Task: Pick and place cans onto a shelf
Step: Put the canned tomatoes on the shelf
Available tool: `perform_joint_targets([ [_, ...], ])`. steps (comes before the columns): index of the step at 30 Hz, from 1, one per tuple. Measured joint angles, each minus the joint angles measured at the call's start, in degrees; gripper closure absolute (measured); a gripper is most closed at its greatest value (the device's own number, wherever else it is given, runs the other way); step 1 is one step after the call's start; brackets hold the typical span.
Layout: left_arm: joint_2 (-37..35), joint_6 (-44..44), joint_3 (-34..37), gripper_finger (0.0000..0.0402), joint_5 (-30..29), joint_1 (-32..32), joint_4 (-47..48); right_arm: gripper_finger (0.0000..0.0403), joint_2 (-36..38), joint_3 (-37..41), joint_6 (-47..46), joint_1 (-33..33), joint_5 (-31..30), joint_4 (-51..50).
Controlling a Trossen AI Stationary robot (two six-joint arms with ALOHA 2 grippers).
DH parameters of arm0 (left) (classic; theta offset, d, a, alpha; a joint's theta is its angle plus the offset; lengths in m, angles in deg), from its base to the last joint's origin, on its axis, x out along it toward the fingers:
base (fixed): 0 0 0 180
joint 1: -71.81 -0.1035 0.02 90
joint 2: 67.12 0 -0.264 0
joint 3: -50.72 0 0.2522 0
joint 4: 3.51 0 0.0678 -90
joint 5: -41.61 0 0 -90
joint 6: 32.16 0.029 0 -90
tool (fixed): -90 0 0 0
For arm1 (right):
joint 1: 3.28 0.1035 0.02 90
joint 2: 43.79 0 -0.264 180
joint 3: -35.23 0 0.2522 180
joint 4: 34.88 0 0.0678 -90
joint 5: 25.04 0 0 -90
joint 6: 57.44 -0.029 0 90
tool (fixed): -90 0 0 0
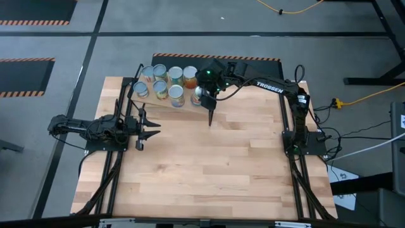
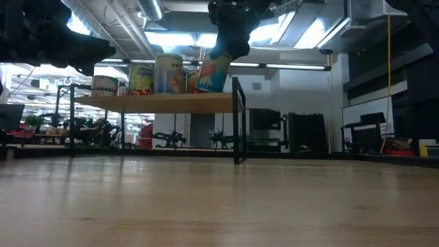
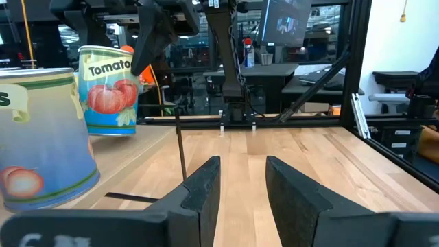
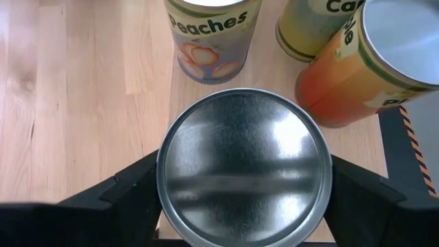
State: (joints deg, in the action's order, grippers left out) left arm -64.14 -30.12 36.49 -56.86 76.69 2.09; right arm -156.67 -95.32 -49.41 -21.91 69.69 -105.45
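The plywood shelf [image 1: 166, 102] in its black frame stands at the table's far side, with several cans on it [image 1: 159, 79]. My right gripper [image 4: 243, 182] is over the shelf's right end, shut on a tomato can with a blue and red label [image 2: 214, 72]; the can also shows in the left wrist view [image 3: 110, 89]. Its silvery top [image 4: 243, 168] fills the gap between the fingers. My left gripper [image 3: 241, 182] is open and empty over the table's left part [image 1: 150, 130], short of the shelf. My right gripper pinches the tomato can between its two fingers [image 4: 130, 189], on opposite sides of the can's wall [image 2: 221, 60] just below the top rim. The fingers come from above and point down. The can is tilted, its lower edge at the shelf board's right end [image 2: 206, 91]; whether it rests there, I cannot tell.
A peaches can [image 4: 212, 38], an orange can [image 4: 370, 62] and a yellowish can [image 4: 312, 27] stand close beyond the held can. The black upright divider [image 2: 238, 120] stands at the shelf's right end. Bare tabletop [image 1: 215, 164] lies toward the near edge.
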Motion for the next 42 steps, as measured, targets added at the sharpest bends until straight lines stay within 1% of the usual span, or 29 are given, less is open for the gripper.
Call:
perform_joint_targets([
  [11, 0.0, 0.0, 0.0, 0.0291, 0.0, 0.0, 0.0, 0.0079, 0.0, 0.0, 0.0, 0.0, 0.1, 0.4],
  [14, 0.0, 0.0, 0.0, 0.0291, 0.0, 0.0, 0.0, 0.0079, 0.0, 0.0, 0.1, 0.0, 1.4, 0.4],
  [21, 0.0, 0.0, 0.0, 0.0291, 0.0, 0.0, 0.0, 0.0078, 0.0, 0.0, 0.2, 0.0, 1.4, 0.4],
  [27, 0.0, 0.0, 0.0, 0.0291, 0.0, 0.0, 0.0, 0.0056, 0.0, 0.0, 1.5, 0.0, 1.4, 0.4],
  [35, 0.0, 0.0, 0.0, 0.0291, 0.0, 0.0, 0.0, 0.0009, 0.0, 0.0, 1.5, 0.0, 0.9, 0.4],
  [42, 0.0, 0.0, 0.0, 0.0291, 0.0, 0.0, 0.0, 0.0007, 0.0, 0.0, 1.5, 0.0, 0.9, 0.4],
])
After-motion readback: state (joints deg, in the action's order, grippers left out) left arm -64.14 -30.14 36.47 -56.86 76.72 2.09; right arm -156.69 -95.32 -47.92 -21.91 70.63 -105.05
